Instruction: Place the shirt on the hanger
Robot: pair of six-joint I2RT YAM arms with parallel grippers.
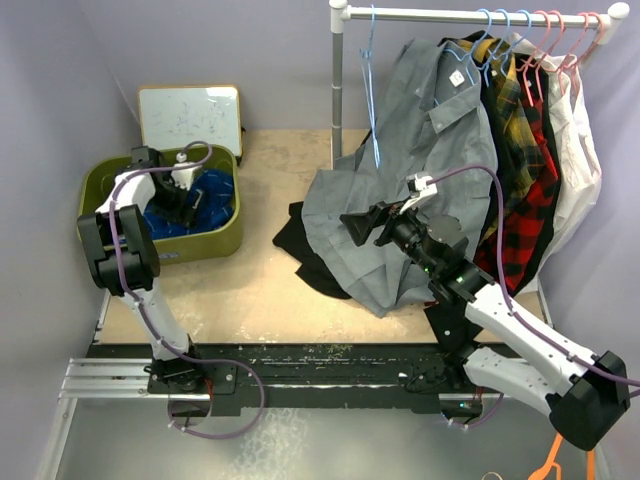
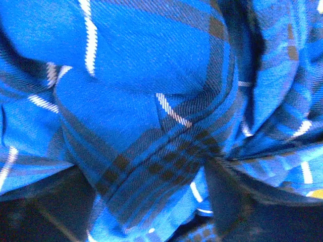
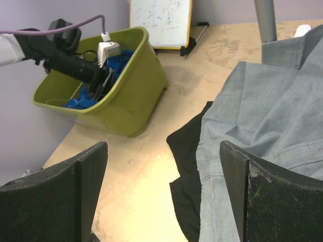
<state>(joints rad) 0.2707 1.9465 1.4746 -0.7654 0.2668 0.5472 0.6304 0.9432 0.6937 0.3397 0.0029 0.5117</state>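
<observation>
The royal-blue plaid shirt (image 1: 216, 192) lies crumpled in an olive-green bin (image 1: 215, 242) at the left. My left gripper (image 1: 188, 208) reaches down into the bin and is pressed into the shirt. In the left wrist view blue fabric (image 2: 151, 75) fills the frame, with dark fingers (image 2: 227, 196) spread apart on either side of a fold. The light-blue hanger (image 1: 371, 90) hangs empty at the left end of the rail (image 1: 450, 14). My right gripper (image 1: 360, 226) is open and empty above the table, in front of a grey shirt (image 1: 420, 170).
The rail holds the grey shirt, a yellow plaid, a red-and-black plaid shirt (image 1: 525, 230) and a white one on blue and pink hangers. A black garment (image 1: 300, 240) lies under the grey hem. A whiteboard (image 1: 190, 115) leans behind the bin. An orange hanger (image 1: 550, 460) lies at the bottom right.
</observation>
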